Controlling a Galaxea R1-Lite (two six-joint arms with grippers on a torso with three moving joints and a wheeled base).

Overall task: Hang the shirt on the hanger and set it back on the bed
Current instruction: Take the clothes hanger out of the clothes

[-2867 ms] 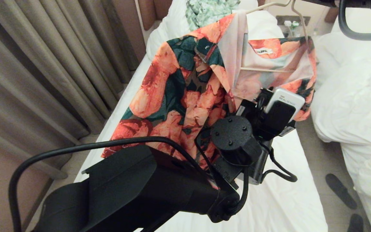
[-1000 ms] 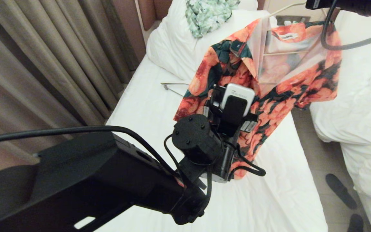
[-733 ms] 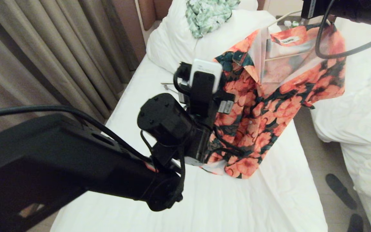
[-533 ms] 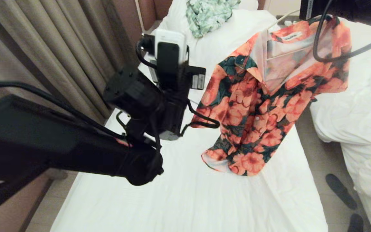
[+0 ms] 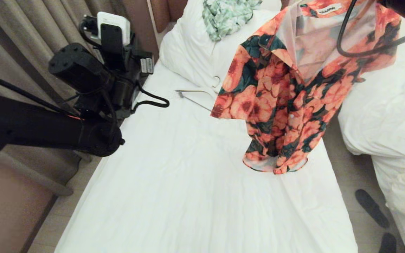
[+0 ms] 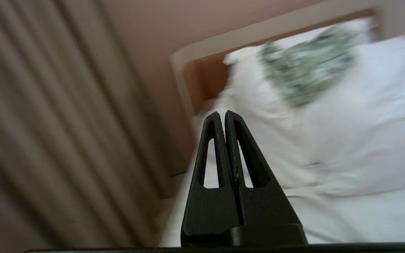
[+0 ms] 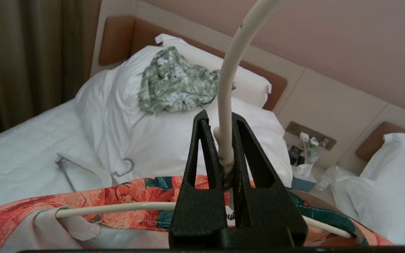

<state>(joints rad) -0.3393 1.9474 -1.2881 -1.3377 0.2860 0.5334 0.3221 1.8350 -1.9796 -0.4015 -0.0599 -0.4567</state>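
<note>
Upper right of the head view, the shirt [image 5: 290, 88] hangs on the hanger [image 7: 223, 105], its hem just brushing the white sheet of the bed [image 5: 195, 196]. At the centre of the right wrist view, the right gripper [image 7: 220, 140] pinches the hanger's twisted neck between its fingers. Upper left of the head view, the left arm sits beside the curtains [image 5: 30, 42]; the left gripper [image 6: 222, 119] has its fingers pressed together on nothing. Top centre, a pale green garment [image 5: 227, 14] lies on the pillow [image 5: 188, 49], with a second hanger [image 5: 195, 96] below it.
</note>
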